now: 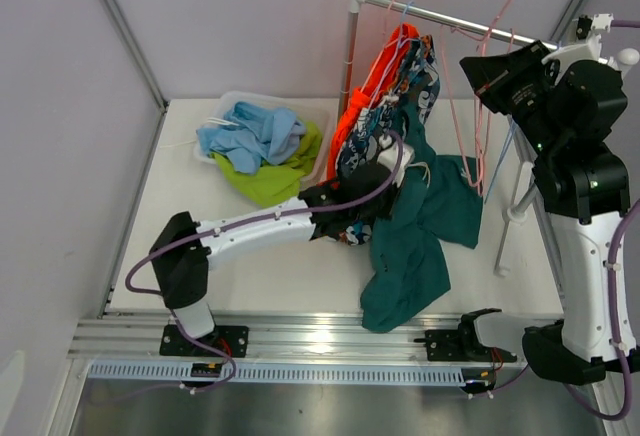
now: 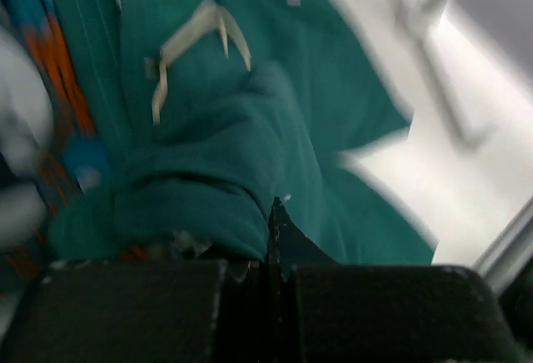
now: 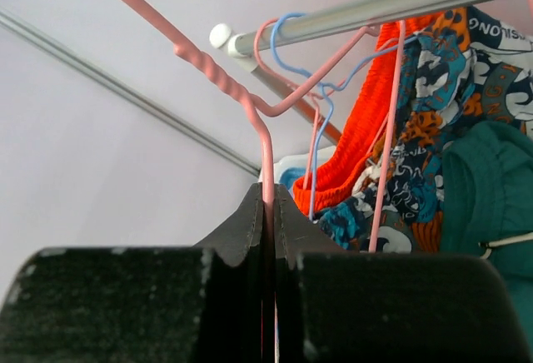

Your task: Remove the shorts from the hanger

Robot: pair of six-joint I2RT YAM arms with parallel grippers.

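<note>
My left gripper (image 2: pixel 272 213) pinches the teal shorts (image 1: pixel 420 226); my right gripper (image 3: pixel 271 201) pinches the pink hanger (image 3: pixel 208 67). Orange shorts (image 1: pixel 365 96) and print shorts (image 1: pixel 415 81) beside it are not off yet.

Rack: a silver rail (image 1: pixel 450 18) crosses the upper right.
Hanging: bright orange shorts (image 1: pixel 365 106) and print shorts (image 1: pixel 412 81) hang side by side near the rail's left end.
Draped: dark teal shorts (image 1: pixel 420 246) hang from the left gripper.
Container: a clear bin (image 1: pixel 230 101) at back left holds light blue shorts (image 1: pixel 255 131) over lime green shorts (image 1: pixel 270 178).
Left arm: the left gripper (image 1: pixel 372 206) is buried in print and teal fabric, jaws hidden.
Right arm: the right gripper (image 1: pixel 478 68) is raised at the pink hanger (image 1: pixel 481 136).
</note>
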